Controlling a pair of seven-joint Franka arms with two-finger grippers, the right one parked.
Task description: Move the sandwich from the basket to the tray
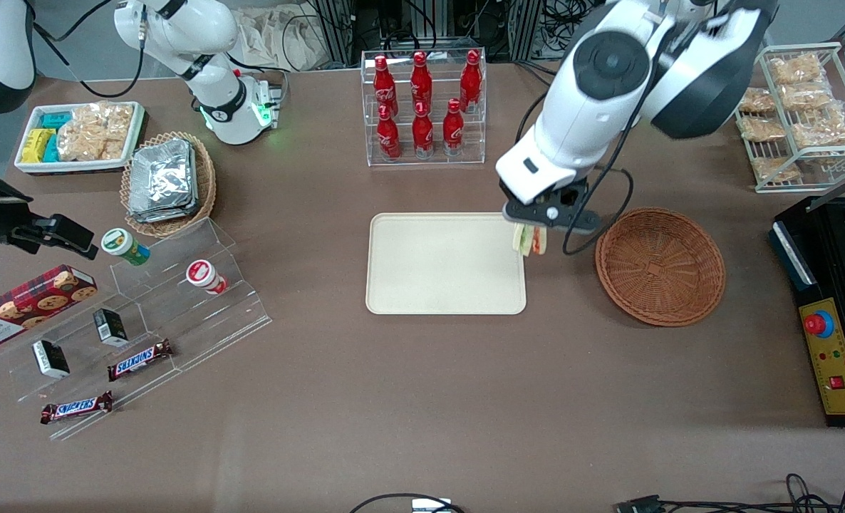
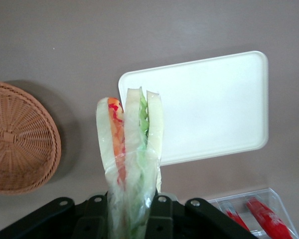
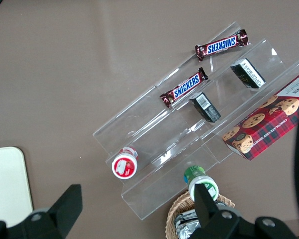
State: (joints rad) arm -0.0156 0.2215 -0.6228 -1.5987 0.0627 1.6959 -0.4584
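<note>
While it hung in the air, the small triangular wedge sandwich of white bread, with green, red and orange filling layers showing along its cut edge, was clamped in the working arm's black two-finger hand, whose fingers were closed on its clear-wrapped end. It was held upright above the edge of the flat rectangular cream-beige plastic tray with rounded corners, at the corner nearest the basket, and touched nothing below it. The tray lay bare on the brown table. Just beside the tray, toward the working arm's end of the table, sat the round shallow reddish-brown woven wicker basket, with nothing in it. Farther from the front camera than the tray stood a clear acrylic rack of red cola bottles. Toward the parked arm's end lay a clear stepped acrylic display carrying Snickers bars and small cups, and a lighter tan wicker basket of silver foil packets.
</note>
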